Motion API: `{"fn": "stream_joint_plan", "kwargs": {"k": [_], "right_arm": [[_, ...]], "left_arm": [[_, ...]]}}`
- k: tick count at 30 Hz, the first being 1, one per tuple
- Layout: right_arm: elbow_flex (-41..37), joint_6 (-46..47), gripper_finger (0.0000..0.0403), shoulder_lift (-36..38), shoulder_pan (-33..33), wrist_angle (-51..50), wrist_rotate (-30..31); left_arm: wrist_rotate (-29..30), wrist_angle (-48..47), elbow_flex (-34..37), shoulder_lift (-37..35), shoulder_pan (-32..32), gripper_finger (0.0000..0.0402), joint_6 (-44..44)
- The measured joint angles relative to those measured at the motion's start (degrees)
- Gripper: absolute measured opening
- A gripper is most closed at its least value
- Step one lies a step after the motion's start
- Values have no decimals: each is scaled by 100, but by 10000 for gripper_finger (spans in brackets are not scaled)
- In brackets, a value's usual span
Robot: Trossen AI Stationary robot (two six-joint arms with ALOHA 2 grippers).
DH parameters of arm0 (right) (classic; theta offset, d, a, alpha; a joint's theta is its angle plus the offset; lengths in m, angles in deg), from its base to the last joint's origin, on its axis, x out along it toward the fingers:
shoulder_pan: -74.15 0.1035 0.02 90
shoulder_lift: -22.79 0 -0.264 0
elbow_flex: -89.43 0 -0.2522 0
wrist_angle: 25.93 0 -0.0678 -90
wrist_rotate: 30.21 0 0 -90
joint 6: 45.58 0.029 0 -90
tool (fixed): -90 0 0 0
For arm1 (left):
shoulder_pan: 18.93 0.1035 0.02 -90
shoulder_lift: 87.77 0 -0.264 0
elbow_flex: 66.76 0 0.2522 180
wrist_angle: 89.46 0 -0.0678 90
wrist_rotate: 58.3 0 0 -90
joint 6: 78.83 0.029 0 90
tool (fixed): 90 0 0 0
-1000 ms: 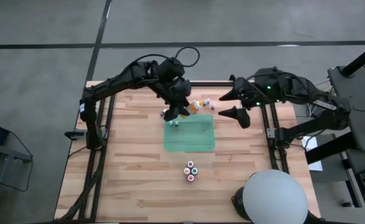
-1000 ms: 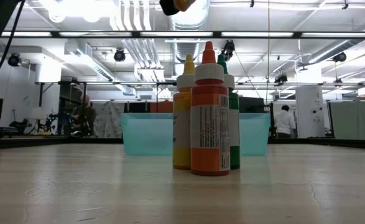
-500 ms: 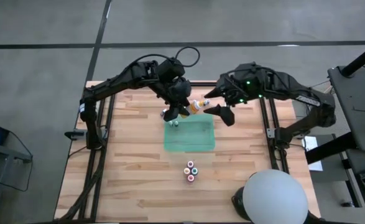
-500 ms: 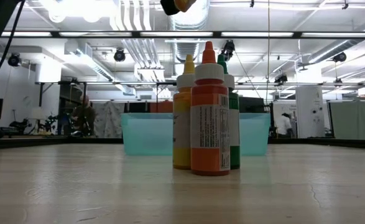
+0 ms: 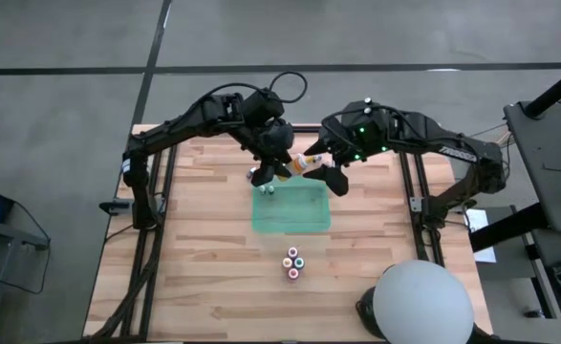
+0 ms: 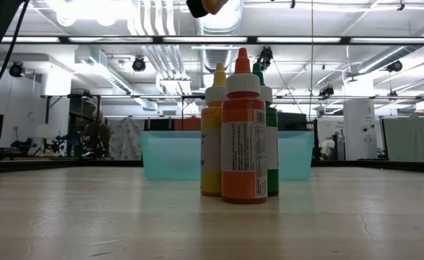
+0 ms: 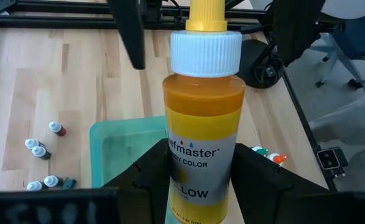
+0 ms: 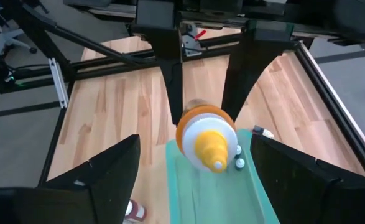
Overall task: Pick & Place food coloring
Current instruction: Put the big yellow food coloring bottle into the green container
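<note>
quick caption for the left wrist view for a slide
Left tool holds a yellow food coloring bottle above the green bin, tiny bottles scattered on the wooden table.

Left gripper (image 5: 282, 164) holds a dropper bottle (image 7: 202, 118) above the bin's (image 5: 304, 212) far edge; right gripper (image 5: 320, 161) just beside it, fingers either side of the tip. Tiny bottles (image 5: 262, 183) at the bin's far-left corner. Four bottles (image 5: 293, 263) cluster nearer the table's (image 5: 204, 268) front edge.

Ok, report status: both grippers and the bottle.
Left gripper shut on tall yellow dropper bottle, above green bin. Right gripper open, facing its tip. Bottle between them.
</note>
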Motion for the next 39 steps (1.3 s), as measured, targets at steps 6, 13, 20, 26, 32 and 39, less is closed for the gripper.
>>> {"fn": "stream_joint_plan", "kwargs": {"k": [6, 13, 20, 26, 32, 39], "right_arm": [[0, 47, 288, 0, 0, 27, -1], [0, 55, 268, 0, -2, 36, -17], [-2, 68, 235, 0, -2, 68, -17], [-9, 91, 200, 0, -2, 123, -17], [-57, 114, 155, -4, -4, 123, -11], [-57, 114, 109, -4, -4, 125, 7]], "left_arm": [[-1, -9, 0, 0, 0, 126, 24], [0, -7, 2, 0, 0, 126, 49], [0, 9, 2, 0, 0, 126, 50], [0, 10, 2, 0, 0, 126, 49], [-2, 5, 2, 0, -4, 126, 48], [-2, 13, 4, 0, -4, 126, 46]]}}
